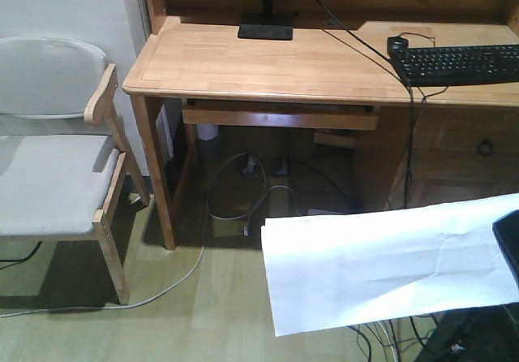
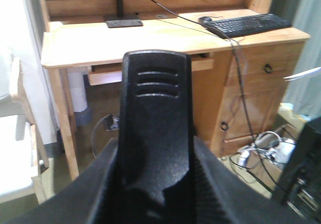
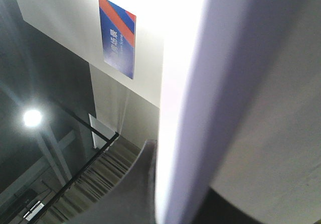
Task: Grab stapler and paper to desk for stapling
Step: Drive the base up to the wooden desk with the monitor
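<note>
The black stapler (image 2: 155, 98) fills the middle of the left wrist view, pointing toward the desk (image 2: 150, 38). My left gripper (image 2: 155, 151) is shut on it, with a finger pressed against each side. The white paper (image 1: 381, 265) hangs flat in the air at the lower right of the front view, in front of and lower than the desk (image 1: 243, 66). My right gripper (image 3: 180, 194) is shut on the sheet's edge, and the paper (image 3: 241, 83) runs edge-on up the right wrist view. In the front view only a black corner of that gripper (image 1: 508, 244) shows at the right edge.
On the desk are a monitor stand (image 1: 265, 31) at the back and a black keyboard (image 1: 458, 63) and mouse (image 1: 397, 44) at the right. Drawers (image 1: 478, 147) sit under the right side. A grey-cushioned wooden chair (image 1: 49, 167) stands to the left, and cables (image 1: 243, 191) lie on the floor below.
</note>
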Robot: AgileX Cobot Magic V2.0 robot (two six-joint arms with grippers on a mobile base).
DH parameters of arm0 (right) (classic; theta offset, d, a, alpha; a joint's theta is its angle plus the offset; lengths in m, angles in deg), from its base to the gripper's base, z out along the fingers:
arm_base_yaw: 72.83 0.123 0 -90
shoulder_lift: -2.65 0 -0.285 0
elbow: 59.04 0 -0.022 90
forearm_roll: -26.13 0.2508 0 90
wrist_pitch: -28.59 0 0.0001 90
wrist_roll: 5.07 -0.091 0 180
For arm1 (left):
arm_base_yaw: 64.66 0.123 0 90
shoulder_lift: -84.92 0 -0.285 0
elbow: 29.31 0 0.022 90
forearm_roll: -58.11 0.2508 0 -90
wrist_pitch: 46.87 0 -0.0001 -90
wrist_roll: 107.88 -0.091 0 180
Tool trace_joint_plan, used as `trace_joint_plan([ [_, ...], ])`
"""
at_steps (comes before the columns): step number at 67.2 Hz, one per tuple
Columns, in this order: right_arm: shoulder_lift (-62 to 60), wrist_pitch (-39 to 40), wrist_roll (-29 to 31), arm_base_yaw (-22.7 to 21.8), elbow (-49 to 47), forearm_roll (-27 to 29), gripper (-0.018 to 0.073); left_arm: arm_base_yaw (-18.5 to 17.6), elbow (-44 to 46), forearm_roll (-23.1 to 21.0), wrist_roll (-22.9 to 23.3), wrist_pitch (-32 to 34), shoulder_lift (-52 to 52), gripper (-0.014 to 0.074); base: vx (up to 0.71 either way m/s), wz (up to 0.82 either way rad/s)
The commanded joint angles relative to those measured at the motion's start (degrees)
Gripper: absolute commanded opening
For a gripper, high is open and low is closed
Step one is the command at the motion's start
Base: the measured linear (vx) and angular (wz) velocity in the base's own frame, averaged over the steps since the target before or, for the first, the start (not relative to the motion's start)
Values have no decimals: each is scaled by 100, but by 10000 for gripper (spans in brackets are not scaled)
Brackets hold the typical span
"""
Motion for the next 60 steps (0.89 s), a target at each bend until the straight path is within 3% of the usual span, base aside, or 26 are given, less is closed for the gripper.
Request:
trace_joint_plan([
  [1, 17, 356, 47, 2, 132, 95, -4, -19, 166, -13, 3, 666, -76, -6, 18, 11],
  [60, 17, 356, 47, 2, 132, 95, -4, -19, 166, -13, 3, 666, -76, -6, 15, 0],
])
